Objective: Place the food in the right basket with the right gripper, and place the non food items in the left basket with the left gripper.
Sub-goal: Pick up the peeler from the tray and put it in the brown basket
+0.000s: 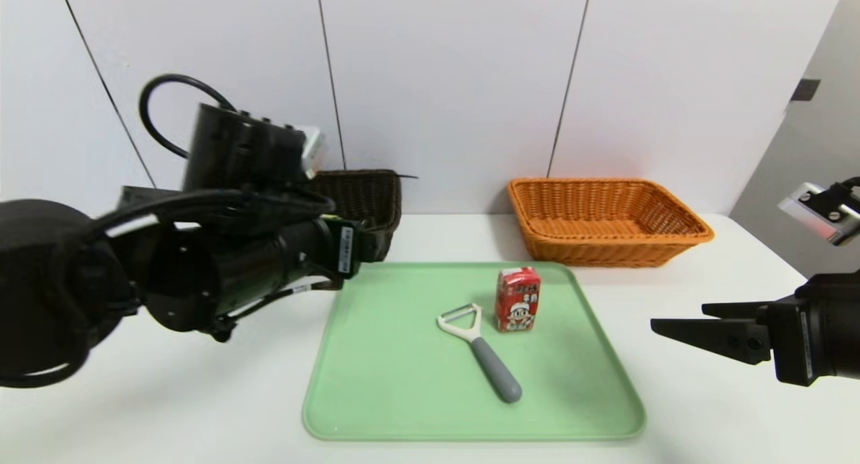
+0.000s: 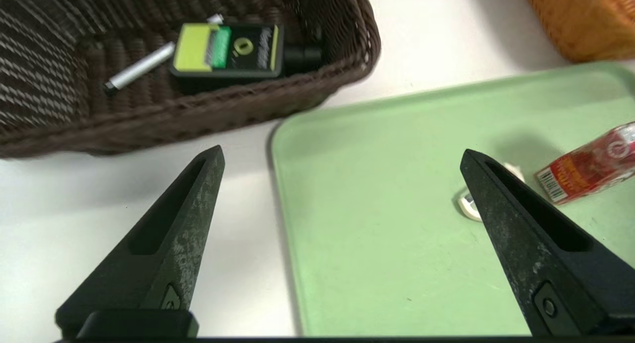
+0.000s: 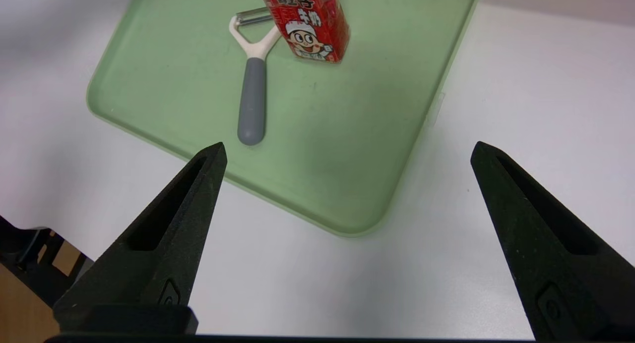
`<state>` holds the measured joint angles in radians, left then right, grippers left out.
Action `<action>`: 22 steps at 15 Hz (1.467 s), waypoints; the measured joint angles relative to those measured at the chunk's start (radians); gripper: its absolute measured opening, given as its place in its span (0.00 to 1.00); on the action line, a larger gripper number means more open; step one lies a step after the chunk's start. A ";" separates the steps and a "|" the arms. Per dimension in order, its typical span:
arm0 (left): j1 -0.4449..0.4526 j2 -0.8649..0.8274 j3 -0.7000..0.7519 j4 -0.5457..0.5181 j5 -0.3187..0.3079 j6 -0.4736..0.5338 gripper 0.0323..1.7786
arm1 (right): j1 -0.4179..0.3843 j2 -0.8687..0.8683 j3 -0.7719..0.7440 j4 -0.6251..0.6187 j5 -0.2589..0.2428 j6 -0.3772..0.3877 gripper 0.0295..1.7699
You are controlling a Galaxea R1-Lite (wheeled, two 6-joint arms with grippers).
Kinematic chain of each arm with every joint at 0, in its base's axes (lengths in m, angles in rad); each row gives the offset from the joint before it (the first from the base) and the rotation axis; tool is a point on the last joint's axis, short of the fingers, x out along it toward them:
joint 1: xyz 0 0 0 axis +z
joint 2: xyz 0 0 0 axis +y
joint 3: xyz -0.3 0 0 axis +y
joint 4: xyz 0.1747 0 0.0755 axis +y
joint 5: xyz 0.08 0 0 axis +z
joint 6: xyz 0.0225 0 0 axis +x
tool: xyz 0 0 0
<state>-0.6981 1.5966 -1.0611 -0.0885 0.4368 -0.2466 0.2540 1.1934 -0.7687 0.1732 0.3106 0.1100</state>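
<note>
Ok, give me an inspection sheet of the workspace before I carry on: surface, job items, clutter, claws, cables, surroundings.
Surface: white table with a green tray in the middle.
Job items: red drink carton upright on the tray; peeler flat beside it, apart. Black bottle and white pen already lie in the brown basket. Orange basket holds nothing.
Clutter: nothing seen.
Claws: left claw open, empty, above the tray's edge near the brown basket. Right claw open, empty, parked to the right of the tray.
Cables: black cable loops over the left arm, off the table.
Surroundings: white panelled wall behind the baskets.
</note>
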 joint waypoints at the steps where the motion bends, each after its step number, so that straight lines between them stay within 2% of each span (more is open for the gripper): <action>1: -0.049 0.044 -0.009 0.000 0.063 -0.035 0.95 | 0.000 0.000 0.002 0.000 0.000 0.000 0.96; 3: -0.134 0.127 -0.041 0.002 0.173 -0.109 0.95 | -0.001 0.000 0.008 0.000 -0.001 0.000 0.96; 4: -0.164 0.159 -0.058 0.005 0.207 -0.136 0.95 | -0.001 0.000 0.008 0.000 0.000 0.000 0.96; 8: -0.238 0.260 -0.103 0.006 0.277 -0.171 0.95 | -0.001 0.004 0.013 0.000 -0.001 0.000 0.96; 12: -0.302 0.307 -0.112 0.007 0.293 -0.200 0.95 | -0.001 0.007 0.022 -0.001 -0.001 0.000 0.96; 16: -0.351 0.348 -0.153 0.028 0.343 -0.214 0.95 | -0.002 0.009 0.024 -0.001 -0.002 0.000 0.96; 22: -0.424 0.381 -0.158 0.029 0.352 -0.219 0.95 | -0.003 0.009 0.035 0.000 -0.001 0.000 0.96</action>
<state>-1.1217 1.9777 -1.2194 -0.0591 0.7885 -0.4651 0.2515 1.2021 -0.7340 0.1730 0.3091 0.1100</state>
